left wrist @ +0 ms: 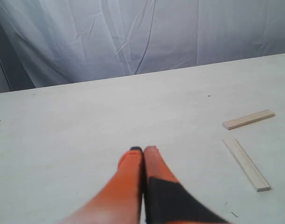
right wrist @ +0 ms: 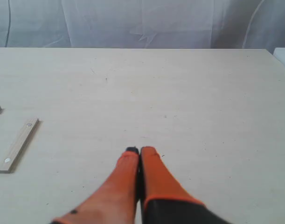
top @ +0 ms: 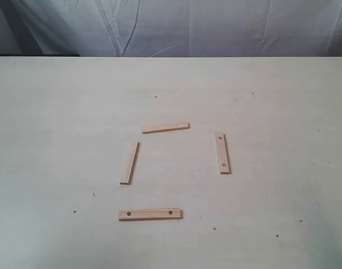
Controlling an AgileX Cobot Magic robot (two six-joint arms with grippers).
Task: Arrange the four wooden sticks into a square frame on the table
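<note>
Four pale wooden sticks lie apart on the cream table, roughly outlining a square with open corners. The far stick lies crosswise, the left stick runs front to back, the right stick has a dark hole near each end, and the near stick also has two holes. No sticks touch. The left wrist view shows the far stick and left stick off to one side of my left gripper, shut and empty. My right gripper is shut and empty, with the holed right stick aside.
A wrinkled white cloth backdrop hangs behind the table's far edge. Tiny dark specks dot the tabletop. Neither arm appears in the exterior view.
</note>
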